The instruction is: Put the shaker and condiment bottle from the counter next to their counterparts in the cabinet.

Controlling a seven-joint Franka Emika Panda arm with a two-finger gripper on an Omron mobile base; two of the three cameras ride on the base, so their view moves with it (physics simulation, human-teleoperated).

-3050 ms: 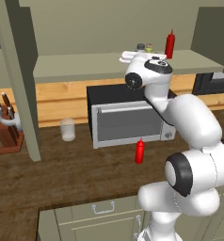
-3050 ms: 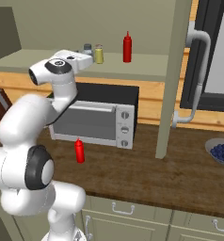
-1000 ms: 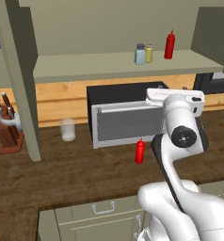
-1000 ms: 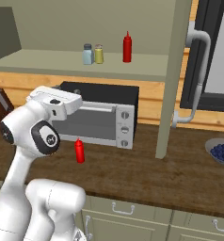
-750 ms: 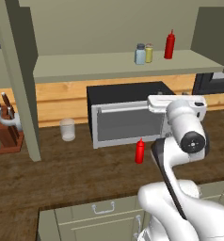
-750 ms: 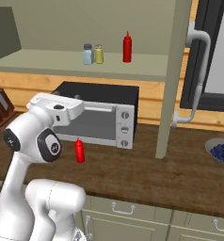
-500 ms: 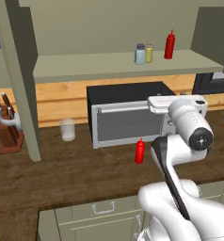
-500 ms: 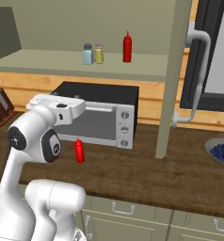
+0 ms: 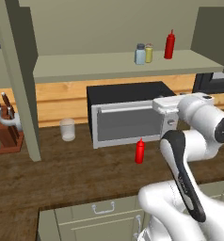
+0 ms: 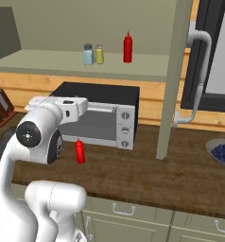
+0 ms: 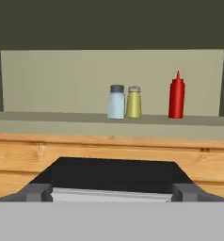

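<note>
On the cabinet shelf the pale blue shaker stands right beside the yellowish shaker, with a red squeeze bottle a little to their right. The condiment bottle stands upright on the counter, in front of the microwave door. My gripper is open and empty, its fingertips wide apart. It hovers in front of the microwave, at about the height of its top, facing the shelf, well short of the shakers. My hand is above and in front of the counter bottle.
The black microwave sits under the shelf. A glass and a knife block stand to its left. A thick cabinet post stands right of the microwave, with a bowl of blueberries beyond it.
The hand has drawn back from the shelf, where it was beside the shaker, and come down to microwave height. Over the last second it only drew back slightly further. The shaker stays on the shelf.
</note>
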